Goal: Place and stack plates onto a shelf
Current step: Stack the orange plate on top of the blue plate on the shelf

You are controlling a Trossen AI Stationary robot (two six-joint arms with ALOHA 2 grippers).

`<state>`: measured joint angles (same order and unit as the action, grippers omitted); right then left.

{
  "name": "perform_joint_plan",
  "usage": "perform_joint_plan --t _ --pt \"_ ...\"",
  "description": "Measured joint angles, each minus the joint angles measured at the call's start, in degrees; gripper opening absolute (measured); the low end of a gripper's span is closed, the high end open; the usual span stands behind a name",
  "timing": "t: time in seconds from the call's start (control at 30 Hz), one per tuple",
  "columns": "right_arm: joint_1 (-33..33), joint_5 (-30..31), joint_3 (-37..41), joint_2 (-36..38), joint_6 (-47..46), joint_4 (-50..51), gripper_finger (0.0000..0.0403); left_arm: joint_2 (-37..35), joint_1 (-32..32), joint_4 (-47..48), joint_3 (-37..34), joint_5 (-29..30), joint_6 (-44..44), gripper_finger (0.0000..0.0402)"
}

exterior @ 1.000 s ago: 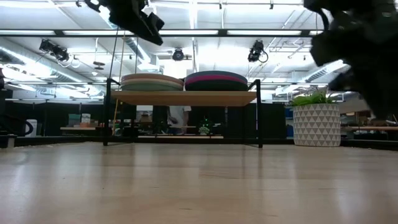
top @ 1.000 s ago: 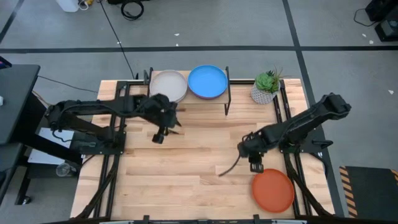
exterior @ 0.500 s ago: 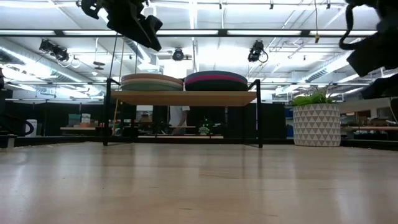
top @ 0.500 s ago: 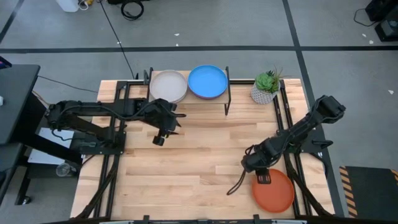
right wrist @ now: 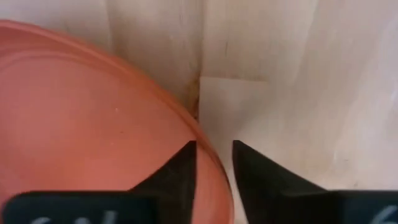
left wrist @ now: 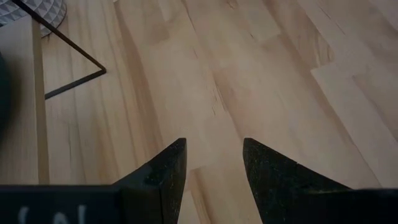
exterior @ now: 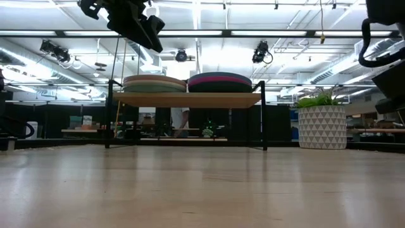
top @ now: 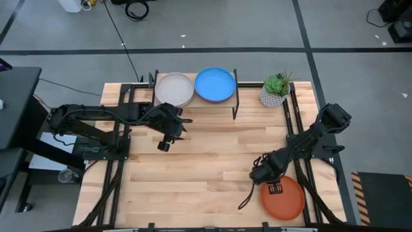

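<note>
The orange plate lies flat on the table near its near right corner. My right gripper is open over the plate's far left rim; one finger stands over the plate's inside and the other outside, and I see no touch. The shelf stands at the far edge with two stacks of plates, one topped cream, the other bright blue. My left gripper hangs open above bare table in front of the shelf, and shows open in the left wrist view.
A potted plant in a white patterned pot stands right of the shelf at the far edge. The shelf's black legs rise from the table. Bare wooden tabletop stretches between the two arms.
My right gripper has moved toward the table's near edge and a little to the right, dropping from mid-table to the orange plate's far left rim. The plate has stayed where it was.
</note>
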<state>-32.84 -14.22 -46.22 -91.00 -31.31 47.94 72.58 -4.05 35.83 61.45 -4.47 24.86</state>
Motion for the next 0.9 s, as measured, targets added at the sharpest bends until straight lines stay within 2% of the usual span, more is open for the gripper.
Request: perform_joint_plan --t 0.2,0.4,0.6,0.73,0.9 --pt "3.5 -3.6 0.0 2.5 0.9 -0.6 0.0016 0.0 0.0 0.0 0.0 0.0 0.0 0.0166" --pt "10.0 -3.5 -1.0 7.0 0.5 1.8 0.0029 0.0 0.5 0.9 0.2 0.8 -0.2 0.0166" --pt "19.1 -2.6 -6.6 13.3 3.4 7.0 0.0013 -0.1 3.5 6.2 3.4 8.2 -0.1 0.0166" --pt "25.8 2.8 -13.5 16.1 5.0 12.6 0.0017 -0.3 4.7 6.4 3.5 11.3 -0.1 0.0166" --pt "35.2 10.5 -23.8 16.0 9.5 17.8 0.0019 -0.3 4.7 6.1 3.5 11.4 -0.2 0.0166"
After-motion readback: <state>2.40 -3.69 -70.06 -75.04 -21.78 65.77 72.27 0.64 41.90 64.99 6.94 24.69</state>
